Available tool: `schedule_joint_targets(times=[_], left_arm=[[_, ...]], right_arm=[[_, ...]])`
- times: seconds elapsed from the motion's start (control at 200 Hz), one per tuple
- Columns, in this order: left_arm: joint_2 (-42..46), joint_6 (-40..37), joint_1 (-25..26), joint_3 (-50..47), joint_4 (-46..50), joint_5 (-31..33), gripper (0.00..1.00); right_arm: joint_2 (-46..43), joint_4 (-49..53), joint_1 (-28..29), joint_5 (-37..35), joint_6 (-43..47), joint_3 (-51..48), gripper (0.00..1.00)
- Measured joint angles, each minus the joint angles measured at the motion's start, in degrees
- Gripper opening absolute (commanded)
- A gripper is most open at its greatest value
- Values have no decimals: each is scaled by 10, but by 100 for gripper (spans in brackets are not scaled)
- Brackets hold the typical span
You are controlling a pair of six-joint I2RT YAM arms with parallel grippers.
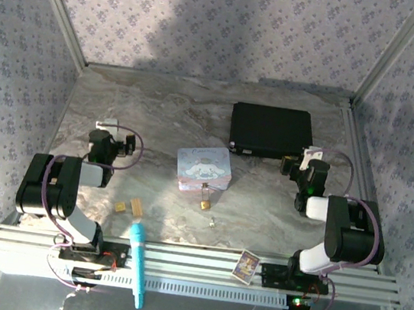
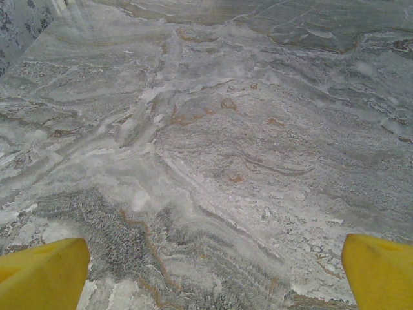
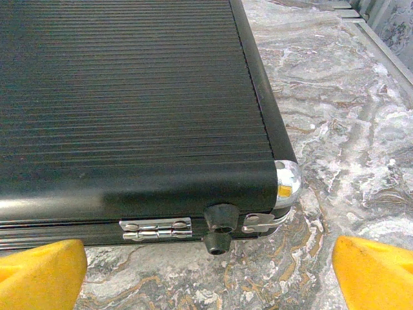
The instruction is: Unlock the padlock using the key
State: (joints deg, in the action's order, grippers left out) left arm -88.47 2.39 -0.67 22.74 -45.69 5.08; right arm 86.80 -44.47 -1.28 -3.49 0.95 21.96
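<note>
The padlock [image 1: 205,201] lies near the middle of the table [image 1: 158,117], right at the near edge of the pastel tin [image 1: 203,168]. The key [image 1: 213,221] is just beside it, a little nearer the arms and slightly to the right. Both things sit between the two arms. The left gripper [image 2: 213,271] has its fingers spread wide over bare table with nothing between them. The right gripper [image 3: 210,274] is spread wide and empty too, facing the corner of the black case [image 3: 129,97]. So each hand points toward the far side, and the padlock and key lie inward of it and back toward the near edge. The right gripper looks slightly nearer the key, though the gap is small. The padlock's long axis seems to run toward the tin – the key is too small to tell its direction.
</note>
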Motion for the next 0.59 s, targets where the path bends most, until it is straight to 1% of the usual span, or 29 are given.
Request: schedule_joint_targets(times=[0.115,0.19,0.265,0.355,0.44,0.52,0.595], left_arm=[[3,0,-1,0,-1,0,100],[28,0,-2,-2,14,1,100],[89,5,-1,-9,39,7,100],[184,26,-2,-12,74,13,100],[266,72,-2,-5,115,13,100],[320,155,-2,23,195,13,100],[353,231,-2,48,258,3,100]], right_arm=[[0,1,-3,1,0,0,99],[-9,11,-5,2,0,1,99],[-39,48,-1,0,0,5,99],[-91,137,5,-2,-12,40,99],[-148,232,7,3,-40,93,99],[-195,302,7,18,-70,134,99],[-243,370,5,37,-123,159,99]])
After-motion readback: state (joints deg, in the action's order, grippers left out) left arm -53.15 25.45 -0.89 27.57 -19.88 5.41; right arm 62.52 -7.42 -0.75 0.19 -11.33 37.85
